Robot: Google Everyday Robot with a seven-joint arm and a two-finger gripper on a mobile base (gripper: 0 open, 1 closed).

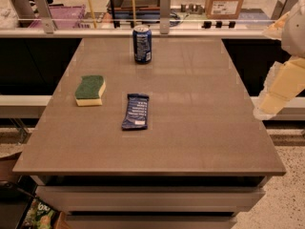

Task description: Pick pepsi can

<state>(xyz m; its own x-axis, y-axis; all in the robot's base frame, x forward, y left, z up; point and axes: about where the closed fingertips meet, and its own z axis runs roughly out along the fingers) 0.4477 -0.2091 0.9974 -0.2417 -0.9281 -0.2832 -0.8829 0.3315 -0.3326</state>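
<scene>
Camera view: upright dark-blue metal pepsi can [142, 44] stands far off at nine o'clock from pale gripper [274, 99], whose opening cannot be told.

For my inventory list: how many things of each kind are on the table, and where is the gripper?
pepsi can: 1
sponge: 1
snack wrapper: 1
Total: 3
The gripper is beyond the right edge of the table, apart from all three.
</scene>
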